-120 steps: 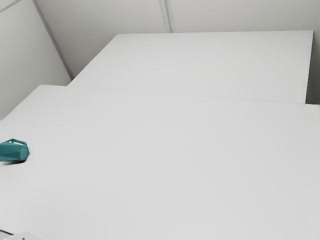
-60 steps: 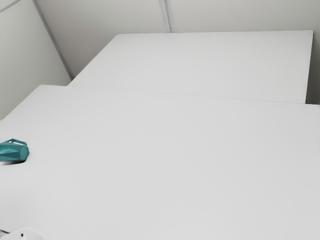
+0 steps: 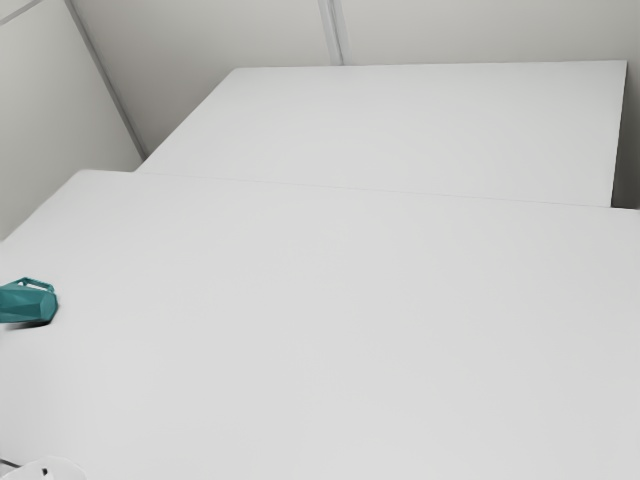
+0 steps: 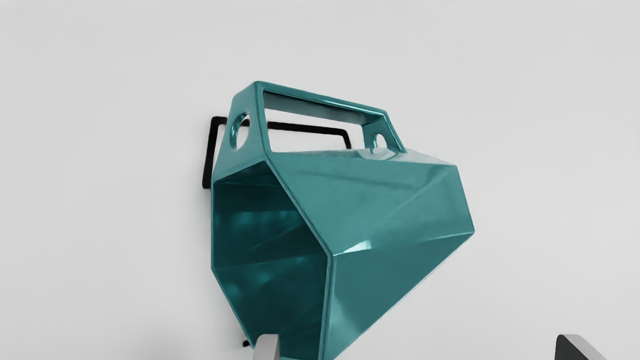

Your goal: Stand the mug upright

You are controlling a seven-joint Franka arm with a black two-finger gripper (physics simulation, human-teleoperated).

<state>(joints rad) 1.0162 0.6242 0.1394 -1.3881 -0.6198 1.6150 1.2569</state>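
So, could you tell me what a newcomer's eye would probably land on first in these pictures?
Most likely the teal, faceted mug, lying on its side on the white table by the exterior view's left edge. Close up in the wrist view, its dark open mouth and angular handle stand out. Next would come the claw, its fingertips wide apart, one of them overlapping the mug's rim in that view.

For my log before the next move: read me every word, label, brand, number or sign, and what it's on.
No readable text.
Teal faceted mug: no lettering on visible faces.
Smooth white tabletop: none.
White rounded part, exterior view's lower left: small dark spot, too small to identify.
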